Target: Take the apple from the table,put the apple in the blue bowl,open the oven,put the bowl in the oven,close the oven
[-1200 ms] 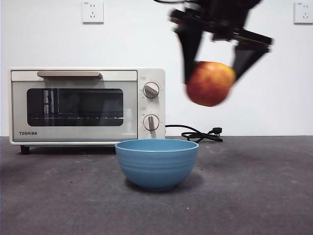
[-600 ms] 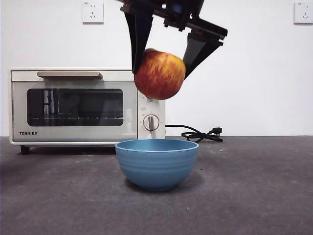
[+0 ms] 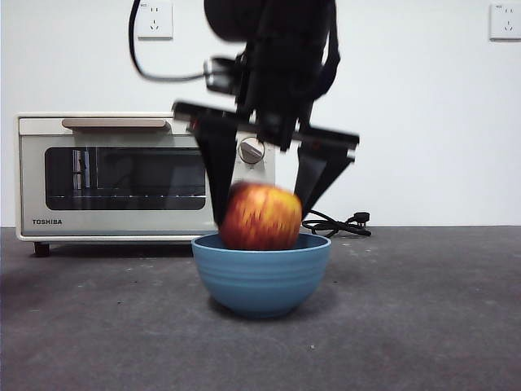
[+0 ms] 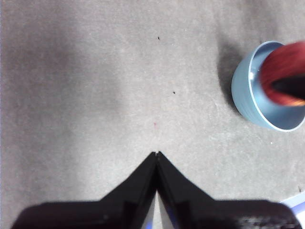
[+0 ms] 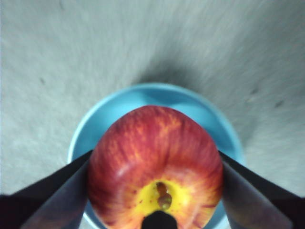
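The red, yellow-streaked apple hangs at the rim of the blue bowl, its lower part inside the bowl's mouth. My right gripper comes down from above, its jaws shut on the apple's two sides. In the right wrist view the apple fills the space between the jaws, with the bowl right under it. My left gripper is shut on nothing over bare table, well away from the bowl. The cream oven stands behind at the left, its door closed.
The oven's black cord lies coiled on the table behind the bowl at the right. The grey table spreads around the bowl. Two wall sockets sit high on the white wall.
My right gripper has carried the apple leftward to above the bowl, then lowered it until its base dips into the bowl's mouth. Bowl and oven have not moved.
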You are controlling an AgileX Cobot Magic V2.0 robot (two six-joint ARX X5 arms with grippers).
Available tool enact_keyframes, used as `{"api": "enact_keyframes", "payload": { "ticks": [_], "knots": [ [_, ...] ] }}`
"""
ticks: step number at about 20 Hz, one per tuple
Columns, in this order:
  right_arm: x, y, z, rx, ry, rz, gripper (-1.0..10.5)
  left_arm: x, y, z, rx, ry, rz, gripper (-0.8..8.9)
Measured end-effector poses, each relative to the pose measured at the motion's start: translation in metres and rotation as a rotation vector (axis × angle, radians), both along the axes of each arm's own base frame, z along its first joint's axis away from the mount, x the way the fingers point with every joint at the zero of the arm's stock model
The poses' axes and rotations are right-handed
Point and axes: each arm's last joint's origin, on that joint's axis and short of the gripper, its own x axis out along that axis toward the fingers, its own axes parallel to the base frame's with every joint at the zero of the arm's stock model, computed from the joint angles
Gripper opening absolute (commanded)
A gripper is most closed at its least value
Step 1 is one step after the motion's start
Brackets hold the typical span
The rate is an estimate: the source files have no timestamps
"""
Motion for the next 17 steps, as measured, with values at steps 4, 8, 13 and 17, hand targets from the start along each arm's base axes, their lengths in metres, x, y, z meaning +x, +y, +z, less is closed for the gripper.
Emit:
{"api": "enact_keyframes", "payload": {
  "ticks": [4, 8, 13, 17],
  "knots": [
    [0.004, 0.006, -0.022, -0.022, 0.064, 0.008, 0.5, 0.000, 0.000, 0.000, 0.002, -0.001, -0.002, -0.04],
    [0.006, 0.007, -0.031, -0.041, 0.079, 0.007, 0.7, 0.000, 0.000, 0.000, 0.003, -0.002, -0.004, -0.04],
    [0.006, 0.007, -0.031, -0.055, 0.068, 0.002, 3.8, 0.000, 0.000, 0.000, 0.005, -0.008, -0.008, -0.04],
    [0.005, 0.006, -0.032, -0.066, 0.072, 0.001, 4.8, 0.001, 0.000, 0.001, 0.006, -0.015, -0.008, -0.04]
  ]
}}
